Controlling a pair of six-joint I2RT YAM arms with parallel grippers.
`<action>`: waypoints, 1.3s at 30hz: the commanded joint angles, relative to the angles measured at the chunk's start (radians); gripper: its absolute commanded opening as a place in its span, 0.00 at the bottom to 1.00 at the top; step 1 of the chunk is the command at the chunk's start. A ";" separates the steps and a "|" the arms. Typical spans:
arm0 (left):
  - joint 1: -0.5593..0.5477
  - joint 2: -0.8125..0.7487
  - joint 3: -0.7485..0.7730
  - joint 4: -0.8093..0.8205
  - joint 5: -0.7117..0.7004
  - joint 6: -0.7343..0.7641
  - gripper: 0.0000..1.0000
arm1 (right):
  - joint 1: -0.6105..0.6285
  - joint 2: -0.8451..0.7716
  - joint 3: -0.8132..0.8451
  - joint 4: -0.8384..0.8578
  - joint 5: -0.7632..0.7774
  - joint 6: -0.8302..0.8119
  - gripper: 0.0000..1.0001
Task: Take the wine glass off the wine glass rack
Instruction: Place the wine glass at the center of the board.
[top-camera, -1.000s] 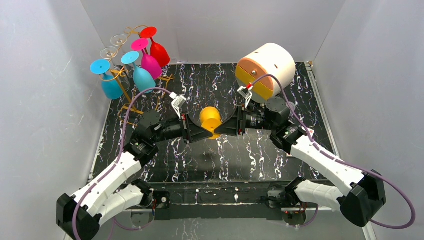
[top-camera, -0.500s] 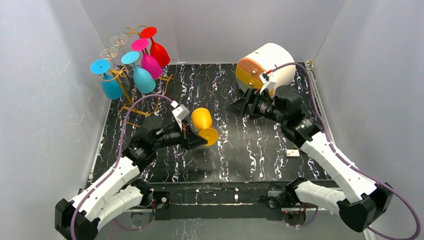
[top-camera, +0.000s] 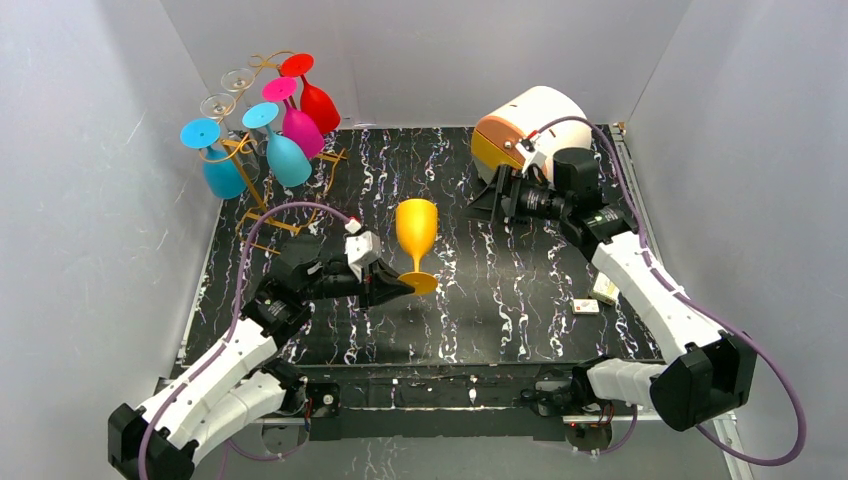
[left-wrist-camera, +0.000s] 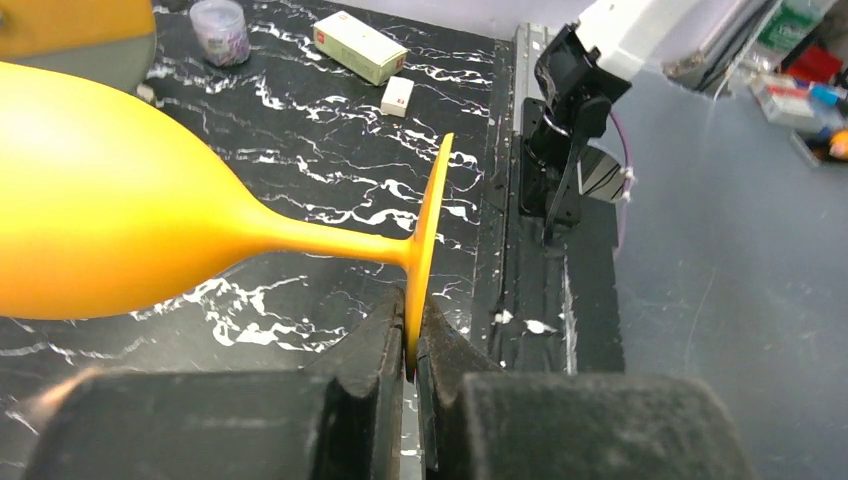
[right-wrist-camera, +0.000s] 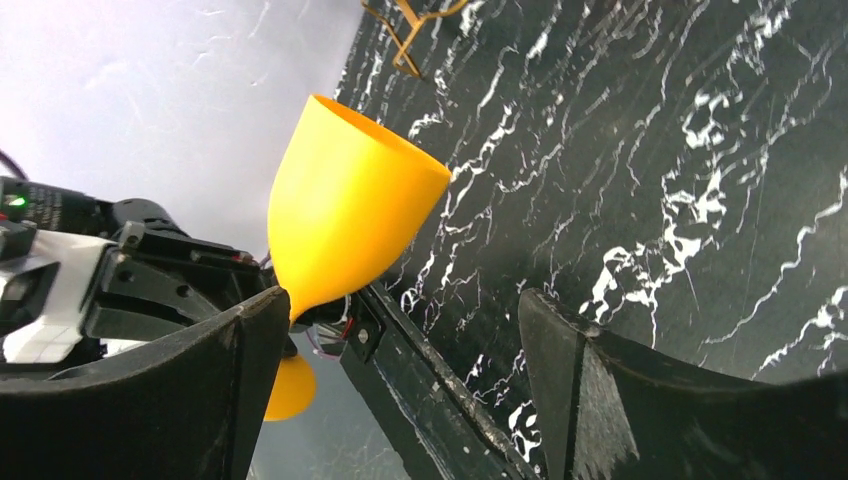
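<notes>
Table (top-camera: 520, 300): black, white-veined.
Wine glass rack (top-camera: 238, 146): far-left corner, coloured glasses hanging.
Wine glass (top-camera: 416, 228): yellow, upright mid-table, well apart from rack.
Left gripper (top-camera: 400, 287): pinching the glass's foot rim.
Right gripper (top-camera: 488, 197): spread wide, empty.

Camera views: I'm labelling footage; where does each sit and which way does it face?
Top external: above and behind the robot, looking down on the table; left arm and right arm show.
Left wrist: on the left gripper, facing rightward across the table; its fingers clamp the yellow wine glass foot.
Right wrist: on the open right gripper, facing the left arm; both fingers show.
Shared: all see the glass.
</notes>
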 joint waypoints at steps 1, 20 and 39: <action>-0.004 -0.010 0.004 -0.006 0.109 0.185 0.00 | -0.031 0.010 0.109 0.013 -0.101 -0.061 0.92; -0.005 0.015 0.074 -0.213 0.266 0.528 0.00 | -0.031 0.279 0.332 -0.003 -0.495 -0.026 0.75; -0.005 0.102 0.140 -0.305 0.285 0.639 0.00 | 0.080 0.439 0.578 -0.481 -0.578 -0.297 0.51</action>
